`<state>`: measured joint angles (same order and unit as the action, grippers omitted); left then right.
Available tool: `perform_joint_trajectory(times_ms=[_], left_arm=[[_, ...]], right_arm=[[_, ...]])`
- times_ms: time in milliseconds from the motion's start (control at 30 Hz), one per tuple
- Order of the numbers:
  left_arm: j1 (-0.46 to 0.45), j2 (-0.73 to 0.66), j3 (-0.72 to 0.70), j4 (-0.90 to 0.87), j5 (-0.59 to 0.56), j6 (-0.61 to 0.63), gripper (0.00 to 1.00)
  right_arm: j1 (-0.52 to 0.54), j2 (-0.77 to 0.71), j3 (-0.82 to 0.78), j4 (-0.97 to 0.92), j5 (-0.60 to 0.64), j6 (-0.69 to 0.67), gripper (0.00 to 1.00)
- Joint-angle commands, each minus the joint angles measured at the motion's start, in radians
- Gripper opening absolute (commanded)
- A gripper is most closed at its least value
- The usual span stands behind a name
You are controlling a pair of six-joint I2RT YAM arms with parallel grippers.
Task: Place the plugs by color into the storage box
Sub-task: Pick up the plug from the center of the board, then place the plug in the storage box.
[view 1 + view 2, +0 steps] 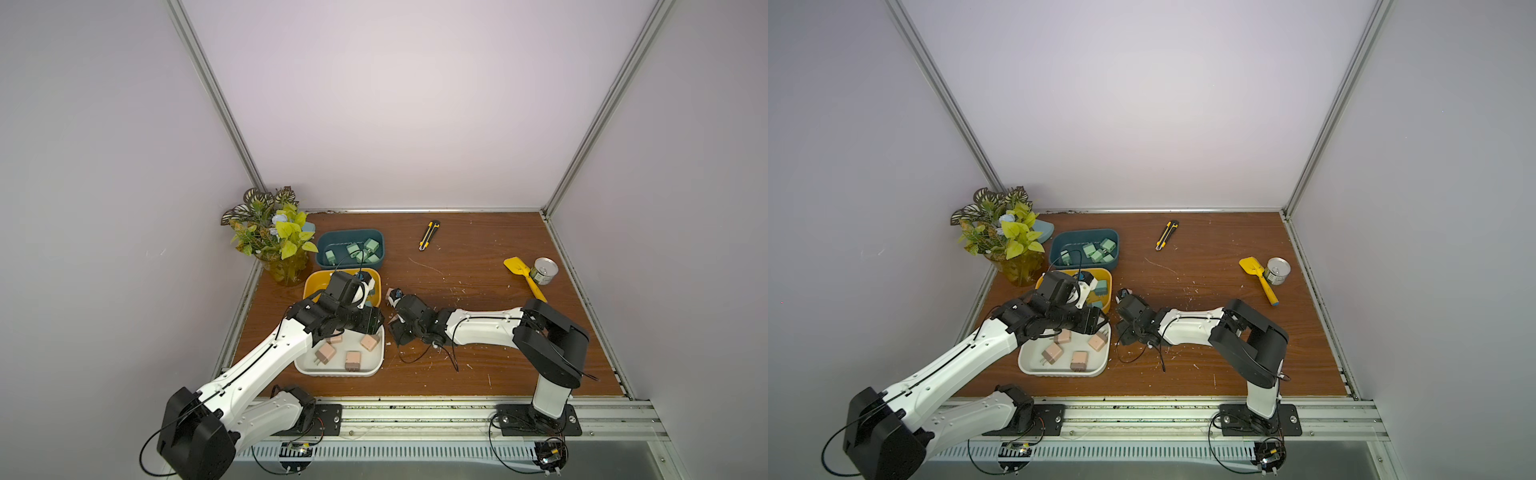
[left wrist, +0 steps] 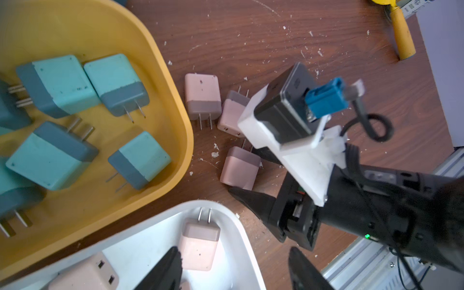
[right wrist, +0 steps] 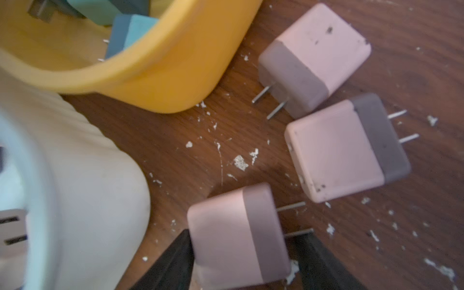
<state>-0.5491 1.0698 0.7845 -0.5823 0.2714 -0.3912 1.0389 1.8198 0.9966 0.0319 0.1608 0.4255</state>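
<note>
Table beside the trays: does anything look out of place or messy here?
Three pink plugs lie loose on the wooden table beside the yellow tray, outside the white tray that holds the other pink plugs. White flecks litter the wood around them.

Wood-grain worktop (image 1: 478, 340): artificial plant (image 1: 270, 232) in far-left corner; utility knife (image 1: 429, 235) near far edge; yellow shovel (image 1: 524, 277) beside tin can (image 1: 544, 271).

grn plugs (image 1: 353, 249) in teal bin (image 1: 349, 232) | pink plugs (image 1: 352, 360) in wht tray (image 1: 336, 372) | l arm (image 1: 266, 357) over yel tray (image 1: 309, 284)
</note>
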Motion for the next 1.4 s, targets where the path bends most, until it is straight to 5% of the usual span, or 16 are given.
perform_joint_trajectory(times_ms=[0,667,1133,1367], left_arm=[[-0.007,-0.031,-0.026,-0.037,0.013,-0.031,0.69],[-0.007,0.043,-0.031,-0.032,0.029,-0.019,0.67],[-0.002,-0.002,0.125,-0.058,-0.177,-0.02,0.69],[0.015,-0.105,0.157,-0.082,-0.287,-0.03,0.65]], right_arm=[[0.004,-0.001,0.033,0.013,-0.014,-0.033,0.66],[0.004,-0.123,-0.051,0.028,-0.019,0.019,0.49],[0.071,-0.323,-0.052,-0.01,-0.017,-0.009,0.48],[0.107,-0.286,0.002,0.032,-0.082,-0.04,0.48]])
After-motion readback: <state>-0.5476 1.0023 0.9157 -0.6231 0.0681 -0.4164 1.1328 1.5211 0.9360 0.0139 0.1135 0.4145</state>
